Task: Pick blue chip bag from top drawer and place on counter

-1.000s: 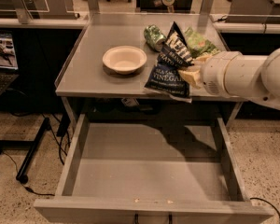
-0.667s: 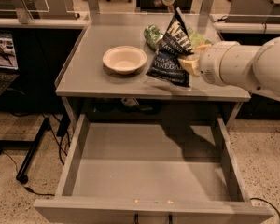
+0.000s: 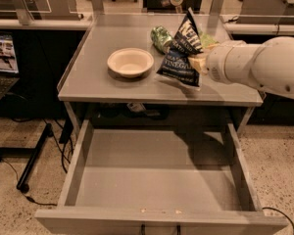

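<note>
The blue chip bag (image 3: 180, 55), dark navy with white lettering, hangs tilted just over the right part of the counter (image 3: 95, 70); I cannot tell whether its lower edge touches the top. My gripper (image 3: 198, 61) reaches in from the right on a thick white arm (image 3: 257, 65) and is shut on the bag's right edge. The top drawer (image 3: 157, 177) is pulled fully open below the counter and its grey floor is bare.
A cream bowl (image 3: 130, 61) sits on the counter left of the bag. A green chip bag (image 3: 160, 36) lies behind the blue one. Other desks and a chair stand at the back; a black stand and cables are on the floor at left.
The gripper and the blue chip bag have moved a little farther back over the counter. The drawer and bowl have not moved.
</note>
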